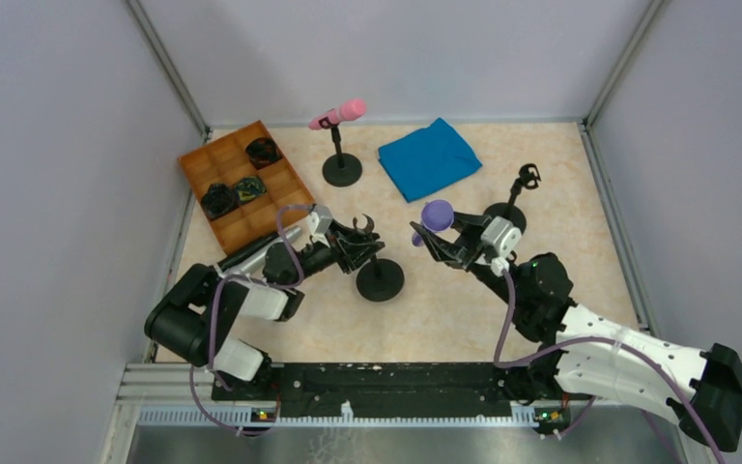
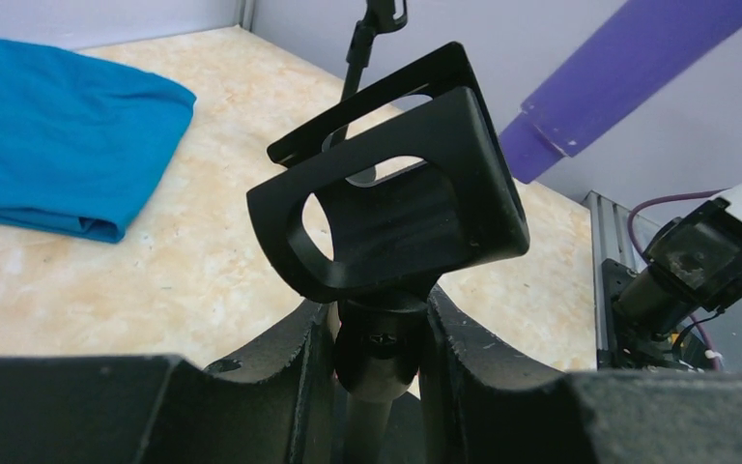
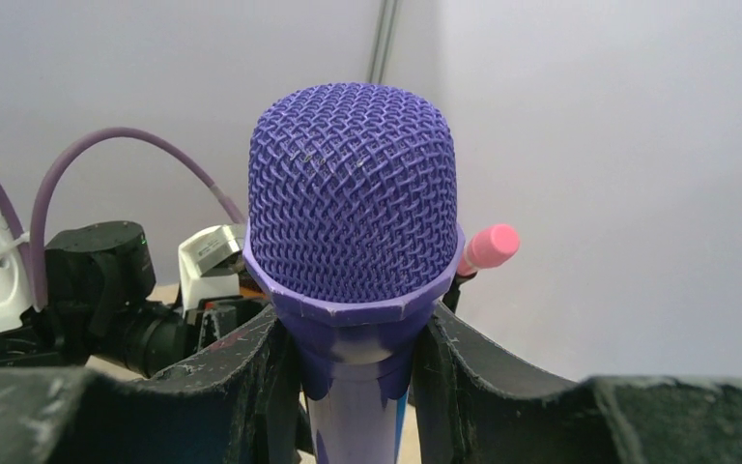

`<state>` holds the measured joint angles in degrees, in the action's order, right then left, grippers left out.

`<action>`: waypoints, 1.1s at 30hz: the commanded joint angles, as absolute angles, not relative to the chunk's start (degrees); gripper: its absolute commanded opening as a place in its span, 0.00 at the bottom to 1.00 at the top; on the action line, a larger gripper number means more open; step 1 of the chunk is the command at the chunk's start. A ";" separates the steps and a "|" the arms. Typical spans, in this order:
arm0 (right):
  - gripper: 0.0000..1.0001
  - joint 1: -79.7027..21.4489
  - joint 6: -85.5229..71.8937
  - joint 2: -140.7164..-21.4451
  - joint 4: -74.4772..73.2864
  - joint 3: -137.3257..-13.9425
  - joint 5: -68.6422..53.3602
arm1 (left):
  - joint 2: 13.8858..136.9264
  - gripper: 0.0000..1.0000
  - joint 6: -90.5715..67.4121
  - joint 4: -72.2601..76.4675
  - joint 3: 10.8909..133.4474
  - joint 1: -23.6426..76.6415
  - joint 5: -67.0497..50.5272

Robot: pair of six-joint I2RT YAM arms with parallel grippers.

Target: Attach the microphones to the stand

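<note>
My left gripper (image 1: pixel 356 246) is shut on the neck of a black microphone stand (image 1: pixel 380 278), just under its empty clip (image 2: pixel 386 208). My right gripper (image 1: pixel 442 242) is shut on a purple microphone (image 1: pixel 435 215) just below its mesh head (image 3: pixel 353 198), holding it above the table to the right of that clip. Its handle (image 2: pixel 628 72) shows in the left wrist view. A pink microphone (image 1: pixel 339 114) sits in a second stand (image 1: pixel 341 168) at the back. A third stand (image 1: pixel 520 189) with an empty clip is behind my right gripper.
A folded blue cloth (image 1: pixel 429 157) lies at the back centre. An orange compartment tray (image 1: pixel 240 181) with dark items stands at the left. Grey walls enclose the table on three sides.
</note>
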<state>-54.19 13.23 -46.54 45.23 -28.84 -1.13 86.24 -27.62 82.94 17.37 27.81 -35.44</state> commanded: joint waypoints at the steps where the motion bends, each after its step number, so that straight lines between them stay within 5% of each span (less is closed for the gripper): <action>1: 0.00 -54.16 13.63 -46.63 53.46 -29.32 -1.19 | 82.12 0.00 -29.29 87.52 19.69 27.86 -37.32; 33: 0.00 -57.61 13.31 -62.37 58.68 -41.55 -16.25 | 79.92 0.00 -28.81 70.76 21.56 27.82 -39.45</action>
